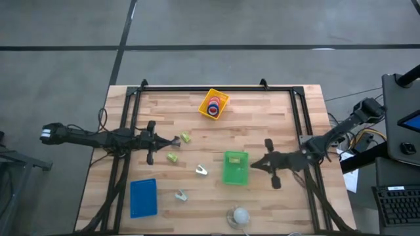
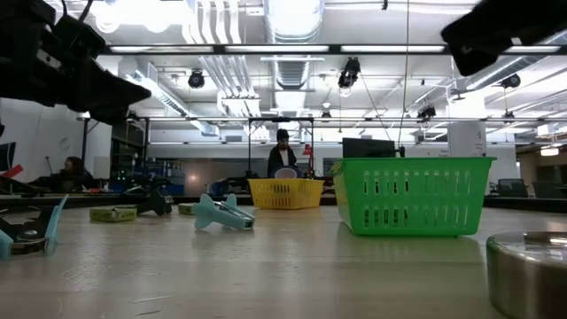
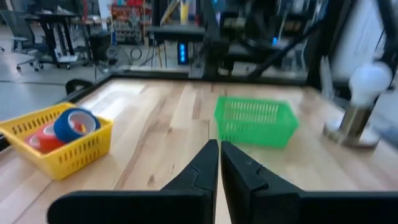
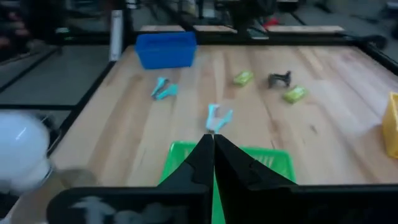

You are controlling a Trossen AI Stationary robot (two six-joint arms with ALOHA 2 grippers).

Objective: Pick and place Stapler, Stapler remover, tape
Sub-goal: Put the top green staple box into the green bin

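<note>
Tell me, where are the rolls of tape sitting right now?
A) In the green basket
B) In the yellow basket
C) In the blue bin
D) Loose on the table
B: the overhead view shows the red and blue rolls of tape inside the yellow basket near the far edge of the table, and the left wrist view shows the same, while the green basket and the blue bin hold no tape.

bright overhead ceiling lights (image 2: pixel 292 13) | wrist views blurred | shadows faint
</note>
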